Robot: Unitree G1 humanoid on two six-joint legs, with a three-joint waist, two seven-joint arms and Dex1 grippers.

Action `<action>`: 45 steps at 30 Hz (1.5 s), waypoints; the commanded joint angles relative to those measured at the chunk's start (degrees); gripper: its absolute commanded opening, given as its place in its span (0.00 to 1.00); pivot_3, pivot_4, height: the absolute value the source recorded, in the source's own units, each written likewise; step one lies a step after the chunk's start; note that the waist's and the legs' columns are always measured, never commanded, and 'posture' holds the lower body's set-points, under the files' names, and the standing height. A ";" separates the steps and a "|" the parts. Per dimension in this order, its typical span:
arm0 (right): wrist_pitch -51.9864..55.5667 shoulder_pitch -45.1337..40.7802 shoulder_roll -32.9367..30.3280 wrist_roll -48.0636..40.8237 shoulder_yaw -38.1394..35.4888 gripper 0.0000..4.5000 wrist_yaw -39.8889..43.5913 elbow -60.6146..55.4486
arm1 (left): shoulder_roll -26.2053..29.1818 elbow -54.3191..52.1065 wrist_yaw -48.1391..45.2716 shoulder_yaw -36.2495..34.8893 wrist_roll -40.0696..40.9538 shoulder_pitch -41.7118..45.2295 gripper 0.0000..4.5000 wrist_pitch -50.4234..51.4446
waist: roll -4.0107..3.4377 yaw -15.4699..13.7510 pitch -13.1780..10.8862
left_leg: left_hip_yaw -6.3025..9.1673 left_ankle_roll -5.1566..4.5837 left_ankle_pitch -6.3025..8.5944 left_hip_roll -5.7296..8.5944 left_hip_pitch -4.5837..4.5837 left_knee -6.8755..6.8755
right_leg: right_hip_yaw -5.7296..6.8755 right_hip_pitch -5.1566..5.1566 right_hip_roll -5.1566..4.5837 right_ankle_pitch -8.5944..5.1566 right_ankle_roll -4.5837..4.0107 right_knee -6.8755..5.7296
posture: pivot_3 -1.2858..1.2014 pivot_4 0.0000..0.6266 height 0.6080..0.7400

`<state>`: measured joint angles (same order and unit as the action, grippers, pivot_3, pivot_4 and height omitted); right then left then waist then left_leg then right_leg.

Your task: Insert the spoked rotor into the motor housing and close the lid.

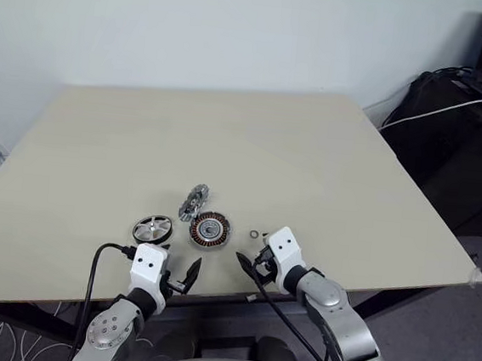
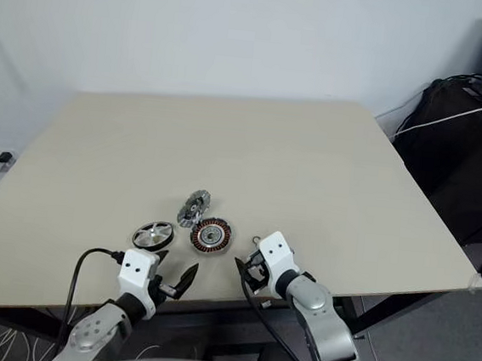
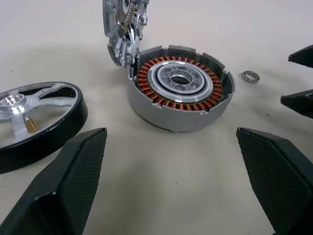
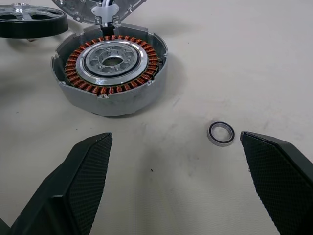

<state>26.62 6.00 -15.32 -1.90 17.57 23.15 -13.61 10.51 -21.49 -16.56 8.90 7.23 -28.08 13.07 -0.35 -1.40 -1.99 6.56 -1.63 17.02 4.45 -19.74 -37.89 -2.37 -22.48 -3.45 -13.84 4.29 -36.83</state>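
Low over the table edge, left gripper and right gripper spread wide, empty, angled toward motor housing.

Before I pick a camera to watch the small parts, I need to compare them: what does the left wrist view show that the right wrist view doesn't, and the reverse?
Left wrist view: the silver spoked rotor with a black rim a little over half in view, and the right gripper at the edge.
Right wrist view: the small silver ring lies close between the open fingers, and a large part of the rotor.
Both: the grey motor housing with copper-brown windings, its silver lid raised, and the beige table.
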 commanded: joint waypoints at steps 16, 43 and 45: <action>-0.86 -2.09 1.42 2.07 -0.06 1.00 -2.79 0.28 | 0.26 -1.46 0.10 0.17 -0.10 0.79 0.99 -0.78 | 0.00 0.08 0.00 | 0.00 0.00 0.00 0.00 0.00 0.00 | 0.00 0.00 0.00 0.00 0.00 0.00 | 0.52 0.00 1.00; -3.27 -14.64 8.82 3.71 -2.00 1.00 -4.71 22.33 | 0.19 0.41 0.15 0.28 -0.25 1.20 0.99 -2.26 | -0.11 0.68 0.03 | 0.00 -0.01 -0.01 0.01 0.05 0.04 | 0.00 -0.02 0.08 0.17 -0.18 -0.03 | 0.52 0.00 1.00; -2.82 -14.67 9.16 3.51 -2.35 1.00 -4.65 23.36 | 0.19 0.47 0.15 0.28 -0.25 1.23 0.99 -2.31 | -0.13 0.71 0.04 | 0.00 0.00 -0.01 0.00 0.06 0.05 | -0.01 -0.02 0.09 0.17 -0.18 -0.04 | 0.52 0.00 1.00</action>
<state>23.97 -7.67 -6.50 1.94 16.02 18.71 9.25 10.50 -20.32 -16.32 9.36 7.22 -27.50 12.00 -0.47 -0.69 -1.94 6.57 -1.64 17.00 4.45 -19.67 -37.85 -2.38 -22.49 -3.36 -13.67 4.11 -36.87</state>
